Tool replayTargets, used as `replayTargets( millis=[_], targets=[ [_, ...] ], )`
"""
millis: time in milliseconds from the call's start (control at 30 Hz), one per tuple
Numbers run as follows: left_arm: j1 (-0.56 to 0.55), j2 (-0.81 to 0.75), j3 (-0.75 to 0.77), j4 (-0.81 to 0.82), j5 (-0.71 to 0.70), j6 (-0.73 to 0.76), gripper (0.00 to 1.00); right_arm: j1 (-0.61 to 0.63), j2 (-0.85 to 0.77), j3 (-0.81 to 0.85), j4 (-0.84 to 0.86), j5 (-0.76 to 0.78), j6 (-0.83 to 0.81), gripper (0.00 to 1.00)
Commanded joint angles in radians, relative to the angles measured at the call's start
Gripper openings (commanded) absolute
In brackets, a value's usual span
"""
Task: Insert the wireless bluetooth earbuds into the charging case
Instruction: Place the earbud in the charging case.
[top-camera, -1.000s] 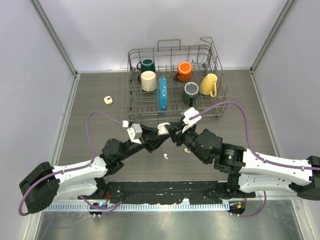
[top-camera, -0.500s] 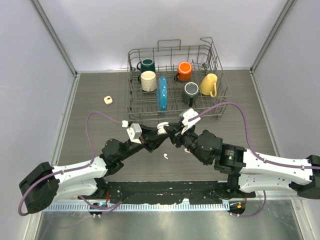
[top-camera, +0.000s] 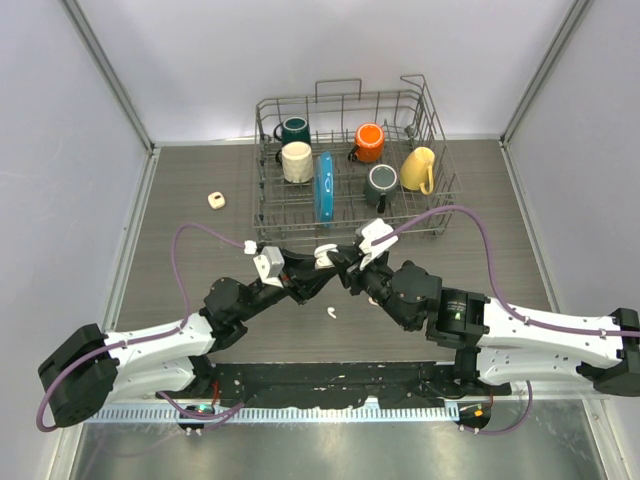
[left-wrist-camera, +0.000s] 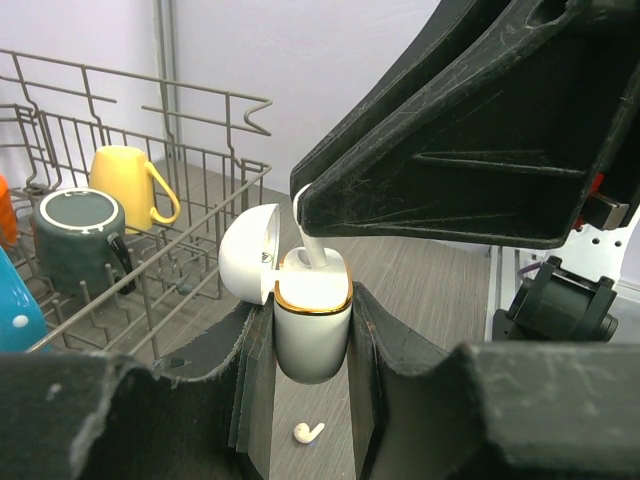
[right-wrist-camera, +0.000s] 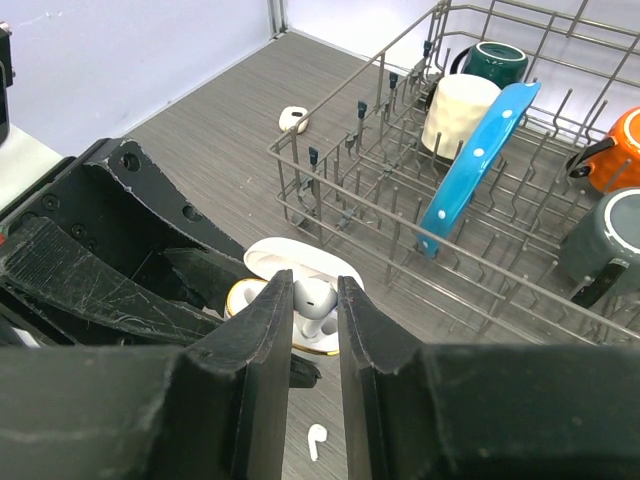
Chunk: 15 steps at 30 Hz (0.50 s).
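My left gripper (left-wrist-camera: 310, 325) is shut on the white charging case (left-wrist-camera: 312, 340), which has a gold rim and an open lid, and holds it upright above the table. My right gripper (right-wrist-camera: 314, 300) is shut on a white earbud (right-wrist-camera: 316, 296) directly over the case (right-wrist-camera: 262, 262), with the stem pointing down into a slot. From the left wrist view the stem (left-wrist-camera: 313, 250) reaches into the case opening. The two grippers meet mid-table in the top view (top-camera: 335, 262). Another earbud (top-camera: 330, 311) lies loose on the table below them; it also shows in the left wrist view (left-wrist-camera: 308, 432) and the right wrist view (right-wrist-camera: 317, 440).
A wire dish rack (top-camera: 430, 225) stands just behind the grippers, holding several mugs and a blue plate (top-camera: 324, 187). A small cream object (top-camera: 214, 200) lies on the table left of the rack.
My right gripper has shifted slightly left, toward the case, bringing the earbud over its opening. The left gripper and the case have barely moved.
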Motion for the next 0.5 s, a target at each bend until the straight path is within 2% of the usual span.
replayTargets(
  millis=[0, 467],
  targets=[
    [0.003, -0.024, 0.034, 0.068, -0.009, 0.019, 0.00, 0.007, 0.004, 0.033, 0.031, 0.051, -0.042, 0.01],
    [0.003, -0.020, 0.037, 0.069, -0.006, 0.020, 0.00, 0.007, -0.005, 0.028, 0.037, 0.060, -0.071, 0.01]
  ],
)
